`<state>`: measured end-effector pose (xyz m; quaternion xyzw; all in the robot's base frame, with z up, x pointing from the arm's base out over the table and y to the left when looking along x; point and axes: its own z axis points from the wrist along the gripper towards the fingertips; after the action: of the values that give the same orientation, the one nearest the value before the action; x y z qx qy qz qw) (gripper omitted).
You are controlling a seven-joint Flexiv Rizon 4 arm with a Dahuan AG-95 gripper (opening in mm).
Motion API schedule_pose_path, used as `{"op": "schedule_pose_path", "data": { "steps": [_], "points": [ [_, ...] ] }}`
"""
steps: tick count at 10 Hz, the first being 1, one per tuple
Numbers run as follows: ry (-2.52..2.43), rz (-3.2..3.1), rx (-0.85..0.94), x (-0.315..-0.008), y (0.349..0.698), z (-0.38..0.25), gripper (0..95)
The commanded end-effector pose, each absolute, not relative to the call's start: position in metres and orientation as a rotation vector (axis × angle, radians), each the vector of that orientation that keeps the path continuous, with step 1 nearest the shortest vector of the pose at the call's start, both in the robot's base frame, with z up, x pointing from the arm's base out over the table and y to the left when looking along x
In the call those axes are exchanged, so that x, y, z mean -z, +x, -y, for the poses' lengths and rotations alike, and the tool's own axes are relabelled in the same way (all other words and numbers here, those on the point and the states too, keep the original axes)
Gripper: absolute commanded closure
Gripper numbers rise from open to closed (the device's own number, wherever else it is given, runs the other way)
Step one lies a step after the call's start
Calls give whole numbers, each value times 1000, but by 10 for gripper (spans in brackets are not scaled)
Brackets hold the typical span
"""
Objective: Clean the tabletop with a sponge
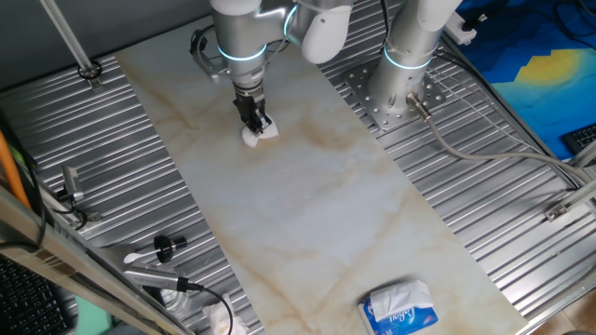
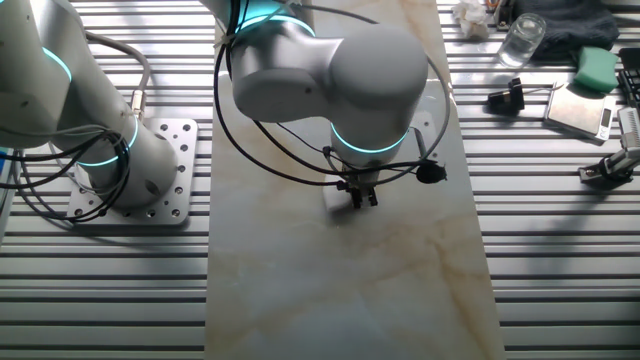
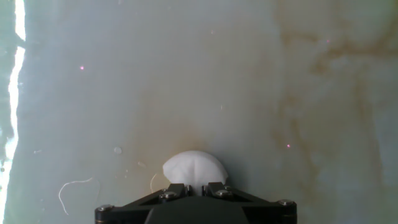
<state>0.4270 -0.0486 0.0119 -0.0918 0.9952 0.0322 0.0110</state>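
The tabletop [image 1: 307, 205] is a long off-white marble-look slab with tan veins, also seen in the other fixed view [image 2: 350, 280] and filling the hand view [image 3: 217, 81]. My gripper [image 1: 254, 121] points straight down at the slab's far part, shut on the sponge [image 1: 262, 133], a small white foam block pressed on the marble. In the hand view the sponge [image 3: 194, 167] bulges out white between the black fingers [image 3: 174, 190]. In the other fixed view the gripper [image 2: 360, 193] stands on the slab; the sponge is partly hidden under it.
Ribbed grey metal [image 1: 112, 158] flanks the slab on both sides. A blue-and-white tissue pack [image 1: 399, 308] lies at the slab's near end. The arm's base [image 1: 402, 88] is bolted at the right. A glass [image 2: 520, 40], green block [image 2: 596, 66] and tools [image 1: 158, 265] sit on the metal.
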Motion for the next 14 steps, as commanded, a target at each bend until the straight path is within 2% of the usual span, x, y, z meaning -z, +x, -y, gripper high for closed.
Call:
{"op": "schedule_pose_path", "data": {
  "steps": [1, 6, 7, 8, 9, 14],
  "points": [
    [-293, -3105, -100, -11, 427, 50, 950],
    [-301, -3111, -83, -11, 427, 50, 950],
    [-308, -3109, -92, -11, 427, 50, 760],
    [-316, -3108, -100, -11, 427, 50, 760],
    [-318, -3107, -99, -11, 427, 50, 570],
    [-331, -3106, -91, -11, 426, 50, 570]
  ]
}}
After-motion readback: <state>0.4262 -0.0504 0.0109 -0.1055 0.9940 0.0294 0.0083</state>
